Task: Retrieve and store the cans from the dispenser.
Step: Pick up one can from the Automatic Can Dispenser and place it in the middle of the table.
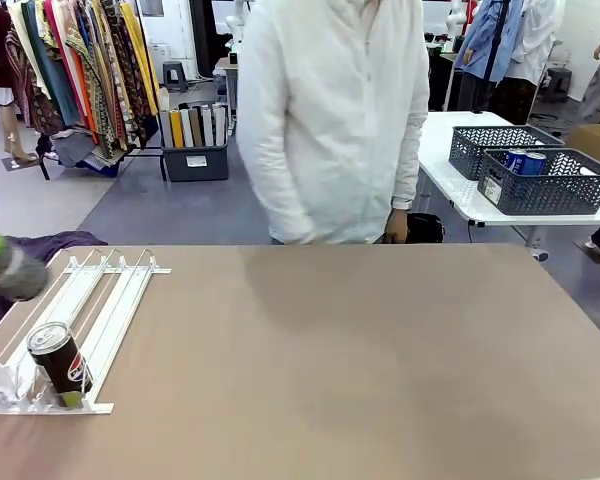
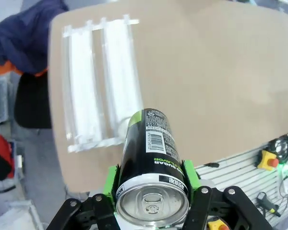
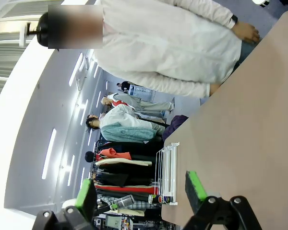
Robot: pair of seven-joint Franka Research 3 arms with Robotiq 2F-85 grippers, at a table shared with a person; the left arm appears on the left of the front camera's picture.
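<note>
The left end effector (image 2: 151, 189) is closed around a black can (image 2: 151, 153). Its green pads (image 2: 189, 175) press the can body from two sides, just under the silver top, and the top faces the wrist camera. I judge this side grip is chosen because the slim can is smooth and round, and a hold near the top keeps it from turning in the jaws. The can hangs in the air above the worktop (image 2: 206, 72), near the stop end of the dispenser (image 2: 98, 81).

In the front view this end effector is only a blur at the left edge, so the hold itself is not clear there. A second black can (image 1: 60, 362) stands upright against the curved stops at the low end of the rack. The slope probably brings it there, where it is easy to reach.

The right end effector (image 3: 140, 191) is wide open, with nothing between its pads. On a far table, grey mesh baskets (image 1: 550, 185) hold blue cans (image 1: 525, 160); this is probably the storing place.
</note>
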